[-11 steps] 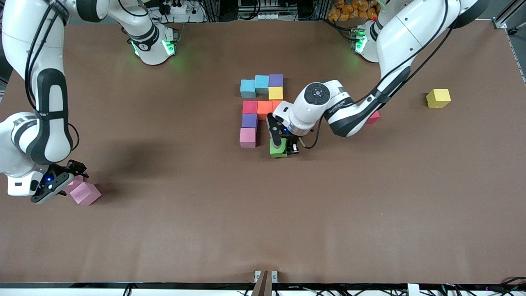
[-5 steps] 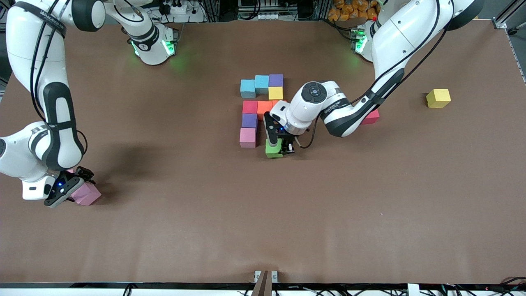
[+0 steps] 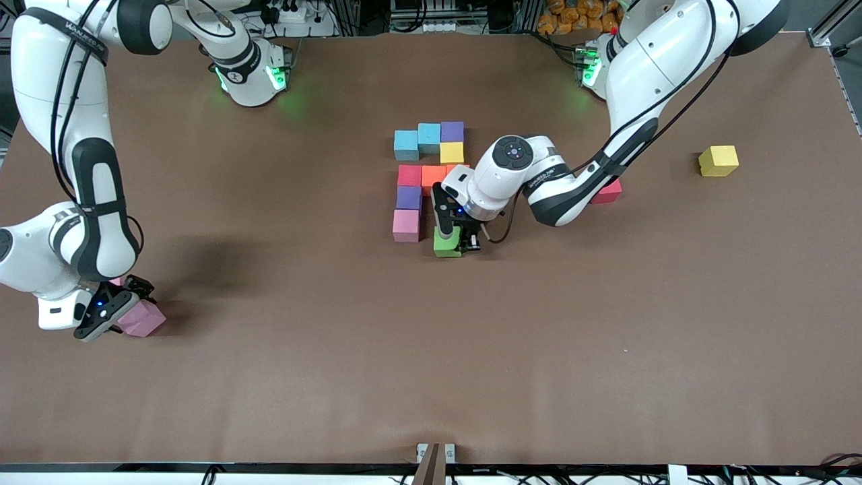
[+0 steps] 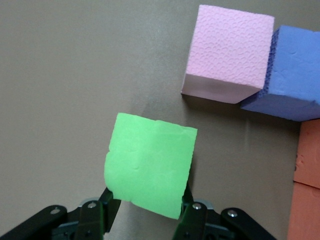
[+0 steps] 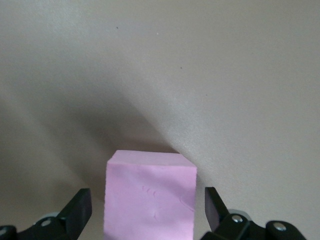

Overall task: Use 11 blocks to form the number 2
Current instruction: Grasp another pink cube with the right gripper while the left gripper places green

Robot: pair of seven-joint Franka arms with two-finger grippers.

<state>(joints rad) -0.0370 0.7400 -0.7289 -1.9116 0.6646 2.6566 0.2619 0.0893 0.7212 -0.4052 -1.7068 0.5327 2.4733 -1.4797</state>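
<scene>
Several blocks form a figure mid-table: two light blue [image 3: 406, 145], purple [image 3: 452, 131], yellow [image 3: 452, 153], red [image 3: 409, 175], orange [image 3: 434, 176], purple [image 3: 409, 197] and pink [image 3: 406, 225]. My left gripper [image 3: 458, 240] [image 4: 146, 200] is shut on a green block [image 3: 446, 244] [image 4: 150, 162], low over the table beside that pink block [image 4: 230, 50], with a gap between them. At the right arm's end, my right gripper [image 3: 116, 306] [image 5: 146, 205] is open. Its fingers straddle a loose pink block [image 3: 143, 319] [image 5: 150, 200] without touching it.
A yellow block [image 3: 718, 160] lies alone toward the left arm's end. A red block [image 3: 609, 192] shows partly under the left arm's forearm. A small bracket [image 3: 435, 453] sits at the table's near edge.
The left gripper has carried the green block a little toward the figure's pink block. The right gripper has shifted and come down around the loose pink block.
</scene>
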